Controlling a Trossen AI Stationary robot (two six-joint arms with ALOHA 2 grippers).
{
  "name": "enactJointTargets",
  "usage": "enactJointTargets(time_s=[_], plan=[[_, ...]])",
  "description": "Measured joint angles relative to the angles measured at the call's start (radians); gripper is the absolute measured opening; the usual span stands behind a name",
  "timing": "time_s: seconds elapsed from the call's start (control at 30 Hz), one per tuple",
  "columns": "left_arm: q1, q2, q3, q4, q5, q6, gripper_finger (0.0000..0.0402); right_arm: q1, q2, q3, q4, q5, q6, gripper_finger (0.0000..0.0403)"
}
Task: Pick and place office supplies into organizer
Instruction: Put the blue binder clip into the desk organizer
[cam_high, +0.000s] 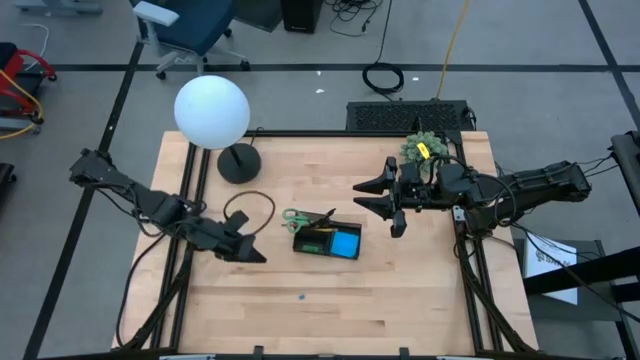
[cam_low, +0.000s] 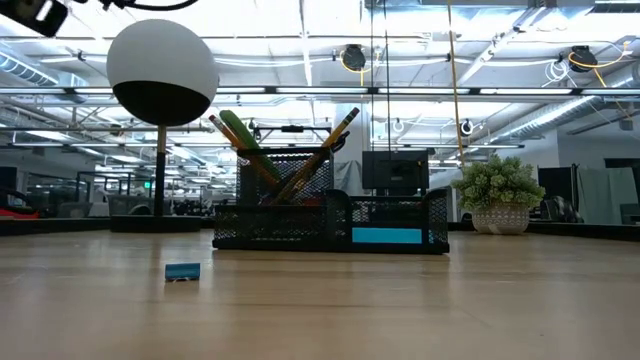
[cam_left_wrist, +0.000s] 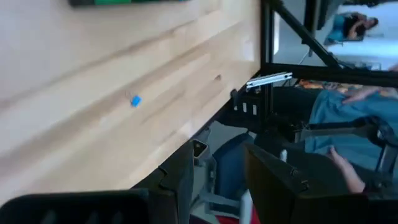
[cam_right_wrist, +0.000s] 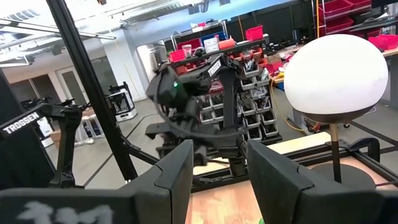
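The organizer (cam_high: 327, 239) sits mid-table and looks nearly full. The scissors (cam_high: 303, 219) lean out of its taller back section, pencils (cam_low: 330, 150) and pens stand up in the same section in the low view, and the blue pad (cam_high: 346, 243) lies in a front compartment.

What's left out is the eraser (cam_high: 301, 296), a tiny blue-green block lying flat on bare wood, well apart from the organizer and nearer the table's front edge (it reads more blue than green from where I stand).

I'd judge it light, a bit rubbery and grippy, with no risk of breaking. The trouble is how low and small it is: fingers must come straight down over it and nip its two short sides, tips almost brushing the wood, or it will skid away.

The left gripper (cam_high: 250, 250) hovers off the organizer's left, fingers (cam_left_wrist: 177, 180) apart and holding nothing. It's the closer arm to the eraser. The right gripper (cam_high: 385, 195) hangs near the plant (cam_high: 420, 148), its fingers (cam_right_wrist: 177, 171) also apart and empty, facing the lamp (cam_high: 212, 112).
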Motion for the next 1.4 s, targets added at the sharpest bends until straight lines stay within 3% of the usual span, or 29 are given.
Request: enactJointTargets(time_s=[0.2, 0.53, 0.73, 0.97, 1.07, 1.23, 1.4], plan=[[-0.044, 0.103, 0.0, 0.167, -0.009, -0.136, 0.0129, 0.0, 0.0, 0.0, 0.0, 0.0, 0.0, 0.0139], [-0.064, 0.301, 0.0, 0.388, -0.11, -0.329, 0.0129, 0.0, 0.0, 0.0, 0.0, 0.0, 0.0, 0.0139], [-0.032, 0.417, 0.0, 0.521, -0.103, -0.358, 0.0129, 0.0, 0.0, 0.0, 0.0, 0.0, 0.0, 0.0139], [-0.004, 0.433, 0.001, 0.531, -0.091, -0.34, 0.0129, 0.0, 0.0, 0.0, 0.0, 0.0, 0.0, 0.0139], [0.022, 0.436, 0.072, 0.402, -0.046, -0.257, 0.0129, 0.0, 0.0, 0.0, 0.0, 0.0, 0.0, 0.0139], [0.072, 0.453, 0.349, -0.135, 0.001, -0.087, 0.0129, 0.0, 0.0, 0.0, 0.0, 0.0, 0.0, 0.0139], [0.093, 0.542, 0.621, -0.482, -0.009, -0.036, 0.0129, 0.0, 0.0, 0.0, 0.0, 0.0, 0.0, 0.0139]])
